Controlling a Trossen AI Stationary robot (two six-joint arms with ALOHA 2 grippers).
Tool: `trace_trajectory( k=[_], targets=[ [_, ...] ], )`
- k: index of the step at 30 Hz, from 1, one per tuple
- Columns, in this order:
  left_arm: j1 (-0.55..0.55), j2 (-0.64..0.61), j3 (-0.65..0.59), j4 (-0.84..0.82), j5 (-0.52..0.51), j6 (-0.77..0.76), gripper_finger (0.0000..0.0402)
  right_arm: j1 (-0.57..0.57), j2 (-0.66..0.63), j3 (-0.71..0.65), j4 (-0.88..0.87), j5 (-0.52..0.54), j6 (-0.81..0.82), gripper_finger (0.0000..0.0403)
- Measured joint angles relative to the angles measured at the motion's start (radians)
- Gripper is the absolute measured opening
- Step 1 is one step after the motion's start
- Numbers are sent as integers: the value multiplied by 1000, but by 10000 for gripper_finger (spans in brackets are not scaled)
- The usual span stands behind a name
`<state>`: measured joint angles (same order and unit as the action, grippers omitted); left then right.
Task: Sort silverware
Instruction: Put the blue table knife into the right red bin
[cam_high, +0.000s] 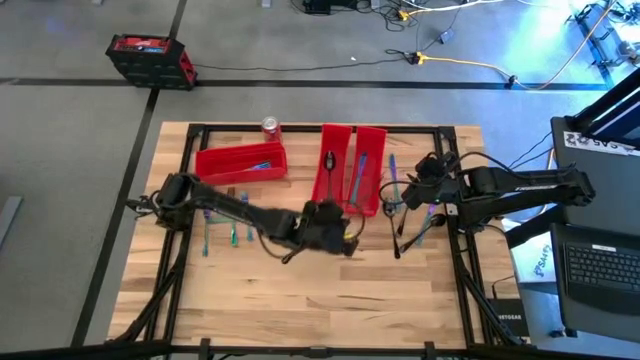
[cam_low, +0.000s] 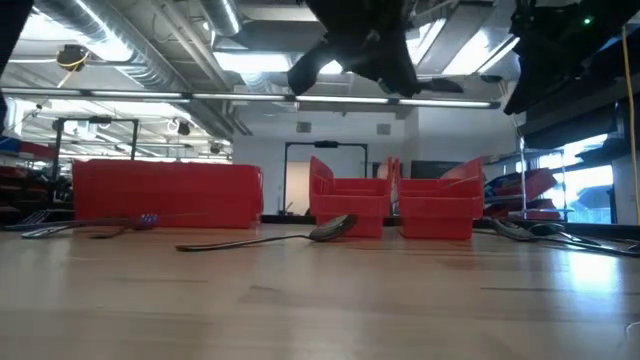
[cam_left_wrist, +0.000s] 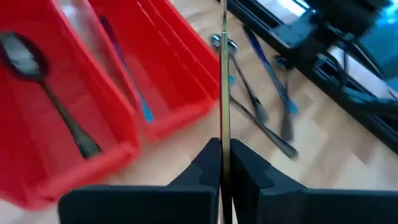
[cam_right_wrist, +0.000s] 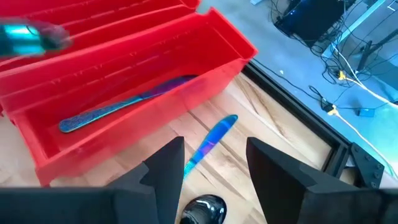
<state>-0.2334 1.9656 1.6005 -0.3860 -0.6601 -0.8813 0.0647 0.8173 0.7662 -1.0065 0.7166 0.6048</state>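
Note:
My left gripper (cam_left_wrist: 222, 163) hangs over the table's middle (cam_high: 340, 232), shut on a slender piece of silverware (cam_left_wrist: 222, 74) that shows edge-on as a thin metal line. Two upright red bins (cam_high: 350, 168) stand ahead of it. One holds a dark spoon (cam_left_wrist: 43, 87), the other a blue knife (cam_left_wrist: 124, 68). My right gripper (cam_right_wrist: 214, 167) is open above the table beside the right bin (cam_high: 418, 178). Below it, a blue-handled piece (cam_right_wrist: 211, 140) and a spoon bowl (cam_right_wrist: 205, 208) lie flat on the wood. More silverware (cam_high: 405, 215) lies at the right. My left gripper pinches the thin piece between its two fingers, at a spot on its shaft (cam_left_wrist: 222, 134) just ahead of the fingertips. The fingers lie along the piece, which runs straight on ahead of them toward the bins. It is lifted clear of the table.
A third red bin (cam_high: 240, 162) lies slanted at the far left, with a red can (cam_high: 270, 126) behind it. Loose silverware (cam_high: 220, 228) lies under my left arm. A lone spoon (cam_low: 300, 235) rests on the near wood. Bare table lies toward the near edge.

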Motion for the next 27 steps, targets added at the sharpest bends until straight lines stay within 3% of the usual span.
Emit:
trace_trajectory(
  k=[6,9,13,23,27],
  targets=[
    [94,0,22,8,175,31,0,0,0,0,-4,1,6,156],
    [134,0,22,5,218,52,0,0,0,0,-23,20,77,156],
    [190,0,27,-4,270,-23,0,0,0,0,-26,53,35,156],
    [241,-2,157,-13,192,-257,0,0,1,0,-33,103,-34,156],
    [240,-4,225,-79,92,-258,0,0,1,0,-29,95,-33,156]
  ],
)
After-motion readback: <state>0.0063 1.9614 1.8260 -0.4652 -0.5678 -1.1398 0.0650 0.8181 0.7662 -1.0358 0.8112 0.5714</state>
